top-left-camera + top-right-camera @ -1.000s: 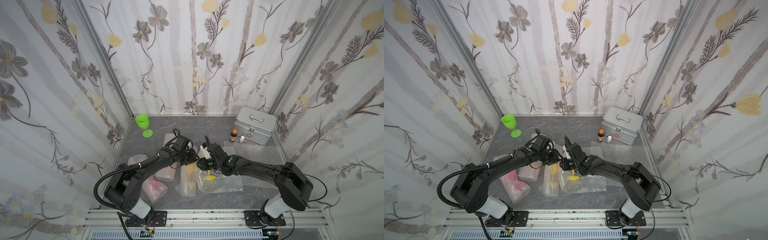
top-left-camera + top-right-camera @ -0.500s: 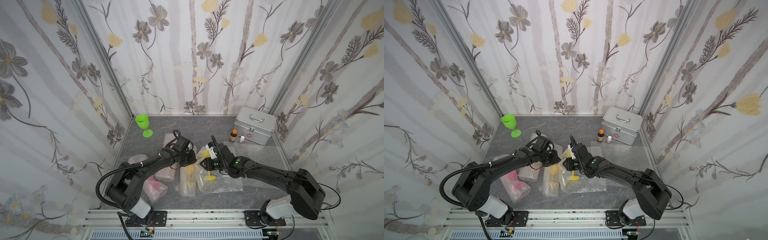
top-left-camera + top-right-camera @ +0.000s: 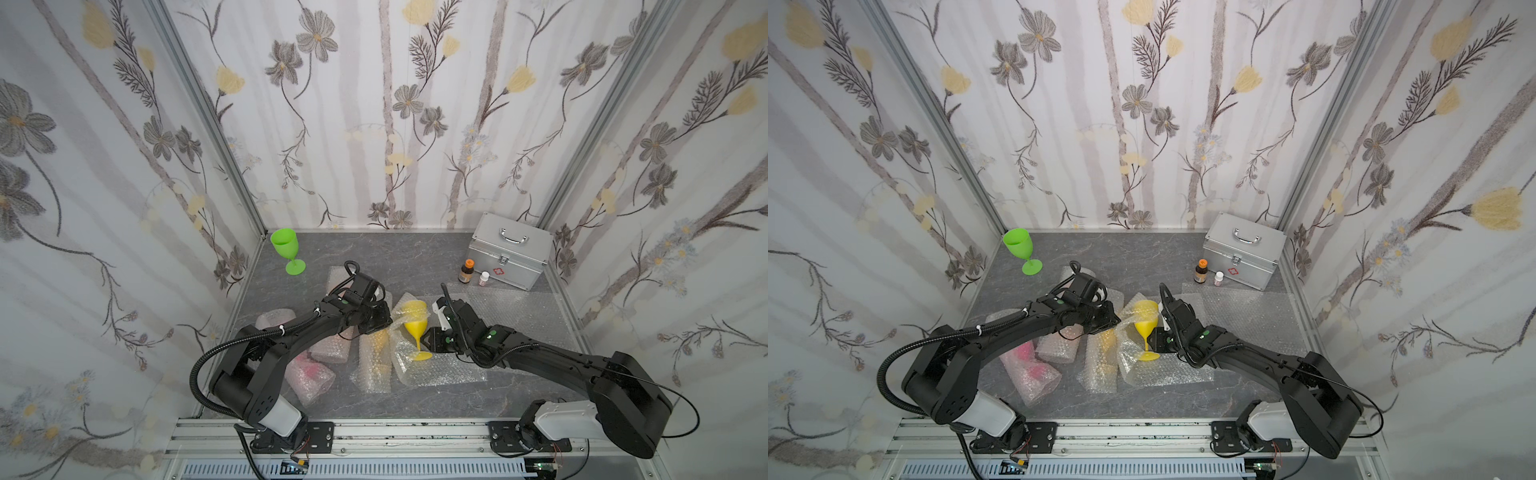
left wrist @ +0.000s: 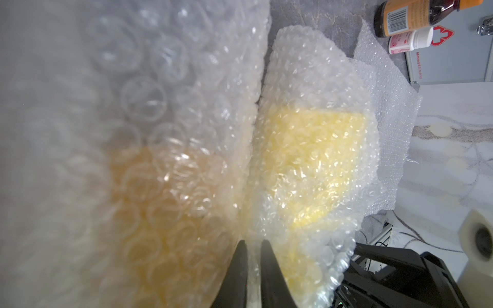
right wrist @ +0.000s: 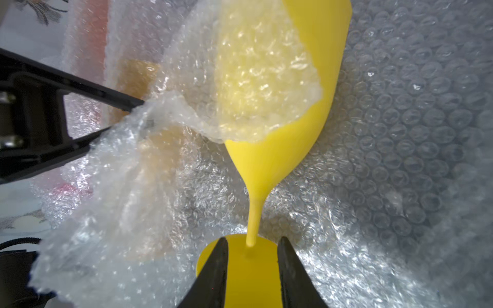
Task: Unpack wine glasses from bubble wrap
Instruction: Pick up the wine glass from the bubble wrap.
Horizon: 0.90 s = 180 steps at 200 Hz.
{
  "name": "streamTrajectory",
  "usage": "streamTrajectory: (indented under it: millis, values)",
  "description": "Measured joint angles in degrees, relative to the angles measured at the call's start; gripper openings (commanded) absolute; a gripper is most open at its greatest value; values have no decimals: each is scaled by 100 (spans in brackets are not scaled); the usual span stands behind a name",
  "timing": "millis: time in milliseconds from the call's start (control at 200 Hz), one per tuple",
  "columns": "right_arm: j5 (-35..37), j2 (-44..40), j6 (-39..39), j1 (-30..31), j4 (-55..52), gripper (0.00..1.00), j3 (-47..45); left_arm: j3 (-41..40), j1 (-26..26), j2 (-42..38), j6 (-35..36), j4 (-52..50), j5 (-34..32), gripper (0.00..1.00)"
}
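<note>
- Partly veiled by bubble wrap (image 5: 253, 80), the yellow goblet (image 3: 414, 328) lies on its side at the table's (image 3: 415, 257) middle.
- Left end effector (image 4: 253, 244) pinches the wrap's edge; tips indistinct in both top views.
- Right end effector (image 5: 252, 240), narrow, straddles the stem without touching.

Left arm (image 3: 299, 328) and right arm (image 3: 548, 359) both finished in matte black, with rounded joint shells. Base housings (image 3: 284, 415) in pale grey-white, mounted on black plates (image 3: 320, 432) with screws. Fitted on the left: black ribbed hose (image 3: 195, 374), white tie (image 3: 281, 330). On the right: thin black cable (image 3: 690, 415), white block (image 3: 440, 311) at the wrist. Green lights (image 3: 492, 332) lit near both wrists. Jaws black, tapered to narrow tips.
</note>
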Motion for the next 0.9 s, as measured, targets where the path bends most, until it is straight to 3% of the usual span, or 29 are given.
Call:
streamTrajectory:
  millis: [445, 899]
  values:
    - [-315, 916, 184, -4, 750, 29, -4, -76, 11, -81, -2, 0, -37, 14]
    - [-549, 968, 240, -2, 1075, 14, -184, -101, 15, -81, -4, 17, -39, 16]
